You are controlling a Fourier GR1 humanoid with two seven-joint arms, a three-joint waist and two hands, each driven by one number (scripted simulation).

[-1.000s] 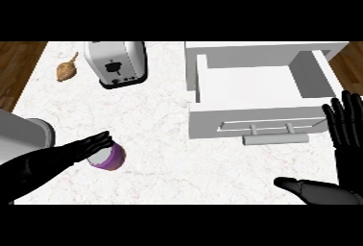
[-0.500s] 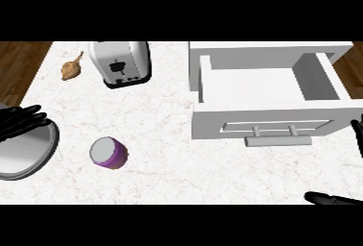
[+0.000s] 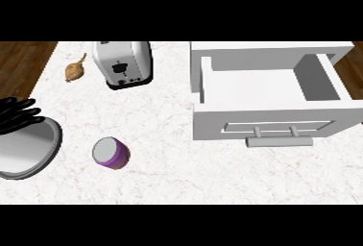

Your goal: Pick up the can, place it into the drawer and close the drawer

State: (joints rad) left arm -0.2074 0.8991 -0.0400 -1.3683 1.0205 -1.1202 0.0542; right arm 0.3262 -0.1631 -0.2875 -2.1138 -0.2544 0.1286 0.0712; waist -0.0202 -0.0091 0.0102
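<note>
A purple can (image 3: pixel 111 153) with a grey lid stands upright on the white marble counter, left of centre. The white drawer (image 3: pixel 272 124) stands open at the right, its inside bare, with a bar handle (image 3: pixel 279 141) on its front. My left hand (image 3: pixel 16 115) shows at the left edge, above a silver object (image 3: pixel 25 149), fingers straight and pointing right. It is well left of the can and touches nothing. My right hand is out of view.
A silver toaster (image 3: pixel 123 63) stands at the back, left of the drawer. A small brown object (image 3: pixel 75 70) lies beside it near the counter's left edge. Dark wood floor shows past the counter at both upper corners.
The left hand has pulled back from the can to the left edge. The right hand has left the view. The view has shifted, so the drawer now sits further right.
</note>
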